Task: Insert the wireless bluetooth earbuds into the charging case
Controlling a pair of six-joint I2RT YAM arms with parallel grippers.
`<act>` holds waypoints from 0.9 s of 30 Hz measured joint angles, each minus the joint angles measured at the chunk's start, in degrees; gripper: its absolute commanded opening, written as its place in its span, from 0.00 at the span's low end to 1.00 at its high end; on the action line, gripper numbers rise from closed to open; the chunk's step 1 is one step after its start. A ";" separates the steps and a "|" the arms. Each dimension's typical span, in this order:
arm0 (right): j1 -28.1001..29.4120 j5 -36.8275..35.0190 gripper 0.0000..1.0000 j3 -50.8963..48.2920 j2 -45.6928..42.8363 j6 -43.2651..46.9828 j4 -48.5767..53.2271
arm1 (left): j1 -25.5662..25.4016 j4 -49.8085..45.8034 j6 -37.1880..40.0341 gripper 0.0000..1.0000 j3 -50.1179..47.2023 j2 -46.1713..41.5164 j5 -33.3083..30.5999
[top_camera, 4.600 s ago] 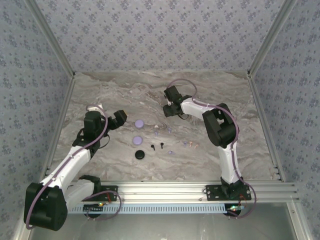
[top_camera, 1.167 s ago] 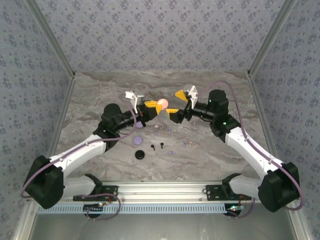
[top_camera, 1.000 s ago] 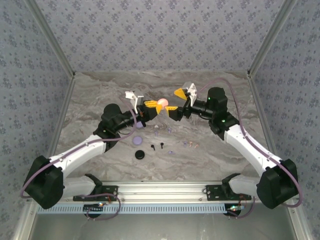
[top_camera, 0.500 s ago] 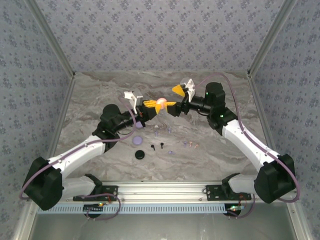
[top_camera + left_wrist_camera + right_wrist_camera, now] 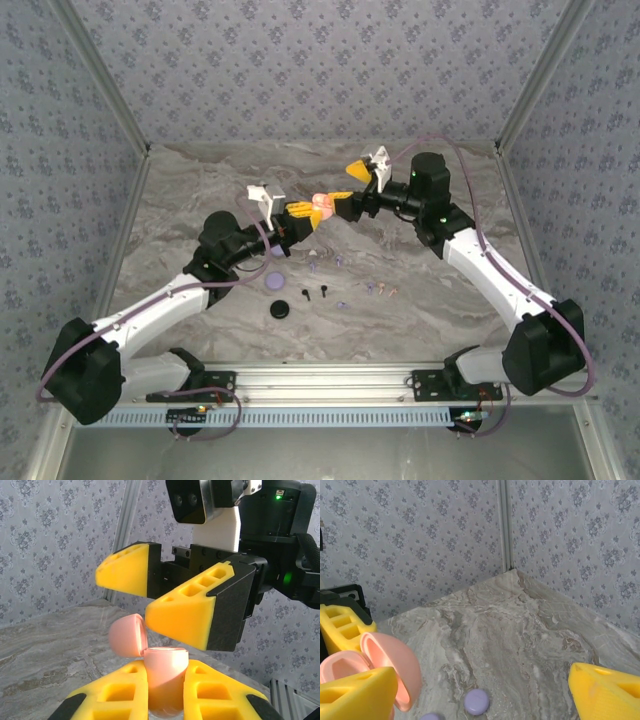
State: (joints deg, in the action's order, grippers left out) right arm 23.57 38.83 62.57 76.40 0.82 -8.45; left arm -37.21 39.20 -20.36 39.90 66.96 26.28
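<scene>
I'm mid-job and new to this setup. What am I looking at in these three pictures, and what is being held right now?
Two robot arms stand at the near edge of a marble table. The overhead picture looks down from behind them; the other two come from a camera on each wrist. The left arm's fingers are shut on a pink charging case, raised above the table with its lid open. The right arm's fingers are open, poised by that lid, holding nothing. On the table lie tiny earbuds, a lilac disc and a black disc.
</scene>
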 measured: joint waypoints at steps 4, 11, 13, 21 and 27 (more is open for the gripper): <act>-0.92 0.00 0.91 0.00 -0.74 -1.01 1.20 | -0.09 -0.02 0.83 0.00 -0.17 -0.26 -0.22; -4.24 -7.08 0.89 0.00 -10.47 -5.77 15.17 | -0.26 -0.46 5.42 0.00 -3.37 -4.20 -3.15; -4.46 -11.54 0.87 -0.09 -13.38 -7.89 21.35 | -0.33 -0.28 7.50 0.00 -4.20 -6.03 -3.87; -4.48 -24.13 0.78 -9.68 -14.01 -17.00 40.35 | -0.33 0.50 13.97 0.00 -4.26 -9.77 -2.84; -4.48 -27.96 0.67 -13.00 -7.45 -20.87 47.89 | -0.70 -0.44 15.91 0.00 -3.58 -9.97 -0.61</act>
State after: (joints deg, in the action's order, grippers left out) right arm 19.09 10.87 49.56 68.95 -20.05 39.44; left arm -37.91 38.76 -4.45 36.32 56.99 25.67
